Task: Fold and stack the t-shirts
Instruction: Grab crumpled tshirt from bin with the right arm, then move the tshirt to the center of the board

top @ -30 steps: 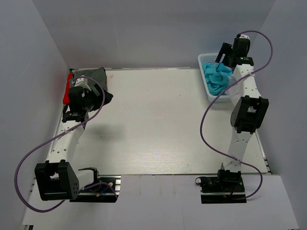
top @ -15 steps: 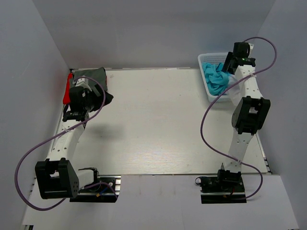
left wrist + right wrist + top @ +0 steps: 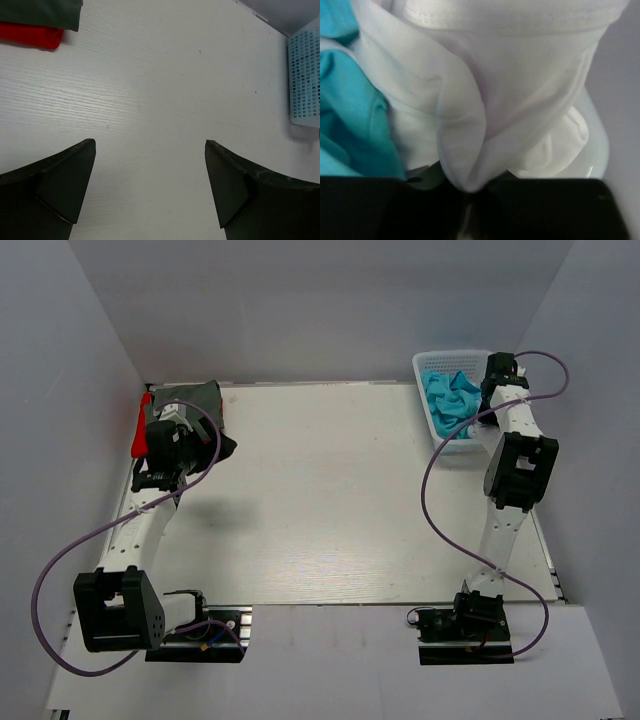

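Where the right hand (image 3: 469, 195) grips, white t-shirt (image 3: 520, 85) bunches.

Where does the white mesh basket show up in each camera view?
Top external: basket at the far right corner of the table, turquoise shirts inside.
Left wrist: basket at the right edge, turquoise behind its mesh.
Right wrist: basket not made out; white shirt fills the view.
Shared landmark: the turquoise shirts.

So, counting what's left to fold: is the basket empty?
Not empty: turquoise shirts heap in the basket; the right wrist view shows a white shirt beside them.
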Controlling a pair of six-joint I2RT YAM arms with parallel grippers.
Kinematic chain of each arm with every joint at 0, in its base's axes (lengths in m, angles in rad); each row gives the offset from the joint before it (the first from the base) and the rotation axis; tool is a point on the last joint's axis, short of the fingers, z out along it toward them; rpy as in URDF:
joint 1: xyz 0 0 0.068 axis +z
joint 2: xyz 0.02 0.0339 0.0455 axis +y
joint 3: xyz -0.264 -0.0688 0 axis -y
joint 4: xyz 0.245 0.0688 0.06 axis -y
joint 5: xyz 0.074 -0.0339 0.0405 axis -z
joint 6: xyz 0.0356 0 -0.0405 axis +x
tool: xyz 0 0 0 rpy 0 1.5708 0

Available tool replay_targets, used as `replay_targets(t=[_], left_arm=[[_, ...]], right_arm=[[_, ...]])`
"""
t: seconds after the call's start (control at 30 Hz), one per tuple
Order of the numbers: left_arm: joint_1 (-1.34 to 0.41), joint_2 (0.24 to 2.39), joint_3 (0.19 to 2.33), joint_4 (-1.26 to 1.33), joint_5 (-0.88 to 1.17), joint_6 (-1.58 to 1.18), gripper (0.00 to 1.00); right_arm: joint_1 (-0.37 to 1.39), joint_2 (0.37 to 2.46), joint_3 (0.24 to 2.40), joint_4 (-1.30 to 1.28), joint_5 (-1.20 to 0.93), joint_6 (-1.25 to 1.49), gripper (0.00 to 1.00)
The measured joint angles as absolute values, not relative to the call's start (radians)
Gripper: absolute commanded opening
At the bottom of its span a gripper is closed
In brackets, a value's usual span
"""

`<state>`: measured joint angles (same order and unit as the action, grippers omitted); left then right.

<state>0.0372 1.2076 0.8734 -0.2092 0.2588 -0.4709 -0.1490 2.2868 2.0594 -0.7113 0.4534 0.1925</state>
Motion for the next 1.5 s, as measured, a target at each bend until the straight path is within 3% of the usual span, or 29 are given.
replay_targets(t=[0.03, 0.3, 0.8, 1.1, 1.23, 1.37, 1.4, 1.43, 1.47, 1.5], left_arm=[[0.037, 1.208, 0.874, -0.210, 0.258, -0.471, 1.00], [0.037, 1.200, 0.875, -0.214, 0.259, -0.471, 1.00], [0.037, 1.059, 0.876, -0.236, 0.279, -0.471, 1.00], [0.037, 0.978, 0.888, -0.263, 0.279, -0.480, 1.00], [0.037, 0.976, 0.913, -0.316, 0.262, -0.501, 1.00], [0.037, 0.976, 0.919, -0.368, 0.218, -0.534, 1.00], [0.037, 0.978, 0.921, -0.384, 0.204, -0.544, 1.00], [0.037, 0.982, 0.926, -0.403, 0.187, -0.553, 1.00], [0.037, 0.992, 0.935, -0.429, 0.166, -0.566, 1.00], [0.037, 1.004, 0.946, -0.450, 0.149, -0.576, 1.00]], right_arm=[[-0.149, 2.287, 2.058, -0.710, 0.444, 0.195, 0.00], [-0.150, 2.213, 2.059, -0.674, 0.359, 0.194, 0.00], [-0.093, 1.670, 2.217, -0.440, -0.041, 0.157, 0.00], [0.112, 1.714, 2.251, -0.210, -0.598, 0.343, 0.00], [0.287, 1.802, 2.210, -0.235, -0.700, 0.335, 0.01], [0.377, 1.750, 1.898, -0.245, -0.635, 0.292, 0.30], [0.379, 1.710, 1.768, -0.236, -0.590, 0.285, 0.63], [0.374, 1.681, 1.666, -0.245, -0.524, 0.290, 0.79], [0.367, 1.662, 1.581, -0.240, -0.450, 0.290, 0.90], [0.359, 1.642, 1.500, -0.237, -0.379, 0.287, 0.90]])
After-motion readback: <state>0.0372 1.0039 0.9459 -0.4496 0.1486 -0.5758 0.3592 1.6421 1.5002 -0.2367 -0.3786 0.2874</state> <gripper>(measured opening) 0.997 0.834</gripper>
